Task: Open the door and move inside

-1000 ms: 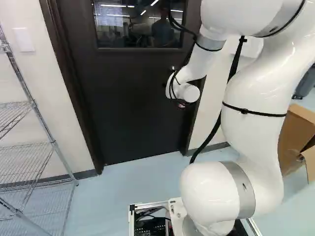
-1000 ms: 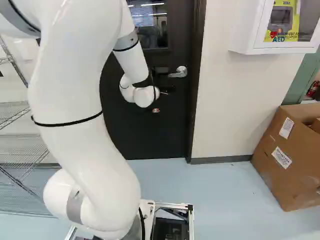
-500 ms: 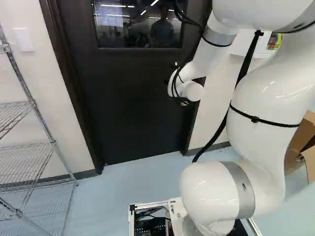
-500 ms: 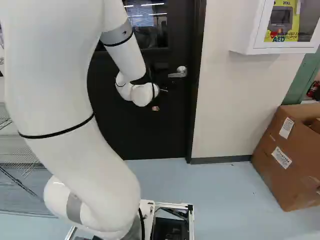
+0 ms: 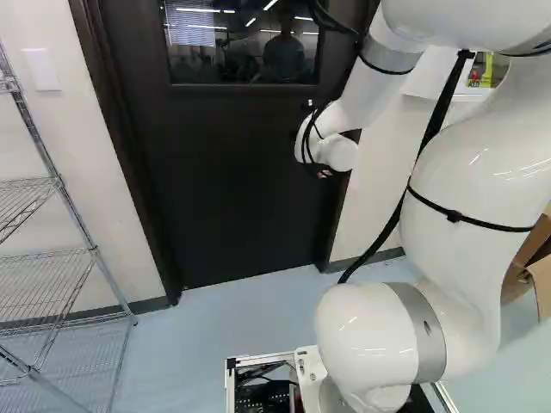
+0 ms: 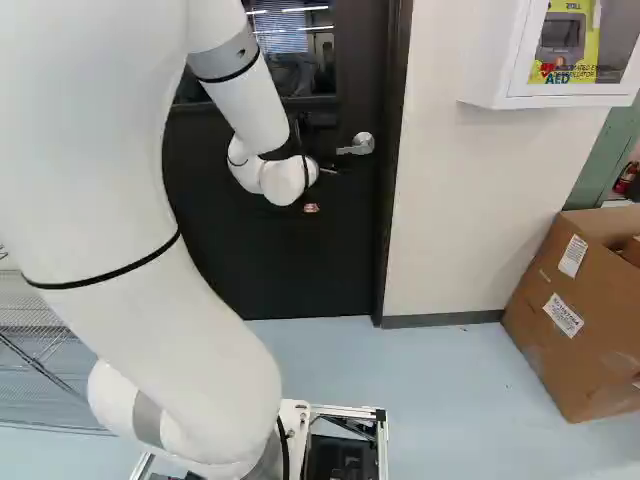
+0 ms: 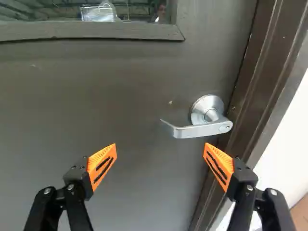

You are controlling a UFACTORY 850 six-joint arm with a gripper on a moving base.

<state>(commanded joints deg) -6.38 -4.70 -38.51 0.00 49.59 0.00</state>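
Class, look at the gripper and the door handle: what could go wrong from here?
The handle sits off-centre ahead of the open gripper, so a straight advance might knock or miss it. One orange pad overlaps the door frame in the wrist view, and might scrape it.

In the left base view I've got a wire rack (image 5: pixel 95 251) between 8 and 9 o'clock, a white plate (image 5: pixel 41 69) on the pale wall (image 5: pixel 95 189) at 10, and glass (image 5: pixel 194 58) near 12 with bright light strips showing in it. Over in the right base view I see a white cabinet (image 6: pixel 495 60) on the wall toward 2 o'clock, a red extinguisher (image 6: pixel 627 177) just short of 3, and an open brown box (image 6: pixel 560 310) between 3 and 4. Dark baseboard (image 6: pixel 445 320) meets the pale blue floor (image 6: pixel 470 400) around 4.
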